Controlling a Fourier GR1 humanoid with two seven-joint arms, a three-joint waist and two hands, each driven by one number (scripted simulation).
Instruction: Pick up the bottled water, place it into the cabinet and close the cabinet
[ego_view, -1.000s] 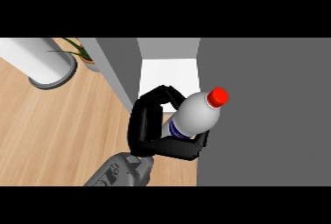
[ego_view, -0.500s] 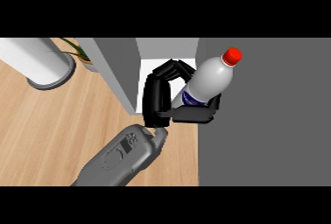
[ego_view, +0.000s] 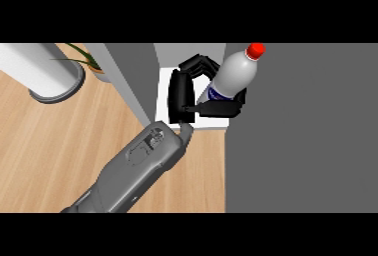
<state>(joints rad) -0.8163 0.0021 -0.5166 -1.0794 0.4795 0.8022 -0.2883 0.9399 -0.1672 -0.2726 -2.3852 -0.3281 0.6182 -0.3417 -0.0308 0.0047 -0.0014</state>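
Holds the bottled water (ego_view: 233, 75) in the left hand (ego_view: 181, 95), fingers curled round it (red cap up-right). Has risen since half a second ago, now at the cabinet (ego_view: 164, 100) opening; placing looks close, closing undone.

Item 1: tall white cylinder (ego_view: 40, 65) on a round grey base, upright.
Item 2: light wooden floor (ego_view: 66, 150), under the cylinder and spreading out in front of it.
Item 3: plant (ego_view: 83, 56) with thin green leaves, just right of the cylinder; possibly in a pale pot, mostly hidden.
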